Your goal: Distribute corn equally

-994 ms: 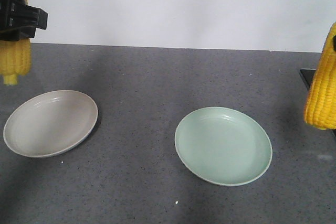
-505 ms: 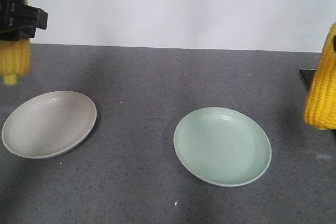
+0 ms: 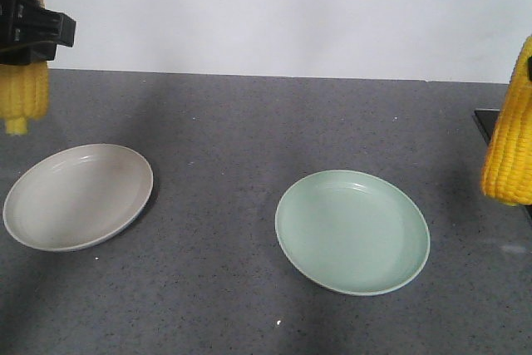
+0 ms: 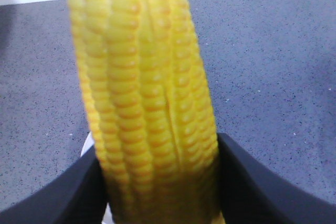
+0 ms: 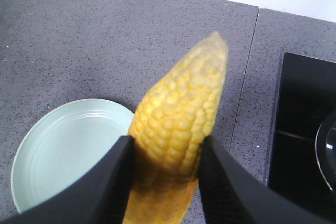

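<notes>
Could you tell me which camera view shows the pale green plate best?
The front view: the round pale green plate shows whole and empty. The right wrist view shows only part of it behind the yellow corn cob; the left wrist view misses it.

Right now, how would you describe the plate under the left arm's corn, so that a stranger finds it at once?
Look at the grey speckled counter in front of the white wall. Two shallow round plates lie on it, both empty. The one you want is the beige plate near the left edge, just below the corn held in the left gripper; its neighbour, the pale green plate, sits further right.
</notes>
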Tool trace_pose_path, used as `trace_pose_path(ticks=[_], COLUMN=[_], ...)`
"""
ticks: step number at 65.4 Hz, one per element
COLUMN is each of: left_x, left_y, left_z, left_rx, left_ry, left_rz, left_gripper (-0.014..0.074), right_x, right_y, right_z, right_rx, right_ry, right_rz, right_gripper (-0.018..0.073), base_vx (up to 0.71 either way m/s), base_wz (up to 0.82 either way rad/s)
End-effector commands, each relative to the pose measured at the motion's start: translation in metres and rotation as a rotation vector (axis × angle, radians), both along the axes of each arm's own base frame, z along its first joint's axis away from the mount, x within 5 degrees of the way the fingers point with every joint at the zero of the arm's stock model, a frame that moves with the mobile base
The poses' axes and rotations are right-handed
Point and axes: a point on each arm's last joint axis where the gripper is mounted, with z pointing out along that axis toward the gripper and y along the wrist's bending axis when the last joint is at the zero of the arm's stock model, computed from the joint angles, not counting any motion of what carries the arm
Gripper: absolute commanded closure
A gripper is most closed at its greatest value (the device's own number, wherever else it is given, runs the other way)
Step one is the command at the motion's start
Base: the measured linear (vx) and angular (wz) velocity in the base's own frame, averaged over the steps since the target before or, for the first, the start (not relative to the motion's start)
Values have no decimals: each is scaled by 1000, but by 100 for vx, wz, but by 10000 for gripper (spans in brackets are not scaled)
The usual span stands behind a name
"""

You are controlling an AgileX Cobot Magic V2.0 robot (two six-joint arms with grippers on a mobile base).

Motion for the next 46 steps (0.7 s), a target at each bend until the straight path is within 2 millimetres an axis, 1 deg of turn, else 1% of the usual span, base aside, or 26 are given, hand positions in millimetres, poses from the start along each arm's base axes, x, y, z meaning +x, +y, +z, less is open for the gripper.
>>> trace_pose_path(ticks=[1, 46], left_x=[-6, -6], left_y=[3, 3], left_z=[18, 18], left_rx=[-27, -27], left_ry=[-106, -106], left_rz=[-6, -6], left_gripper=[593, 593], right_x=[-4, -4], right_y=[0, 0], right_z=[15, 15], right_rx=[13, 13], right_ry=[-97, -97], right_rz=[-16, -16], right_gripper=[366, 366], base_vx=[0, 0], base_wz=[0, 0])
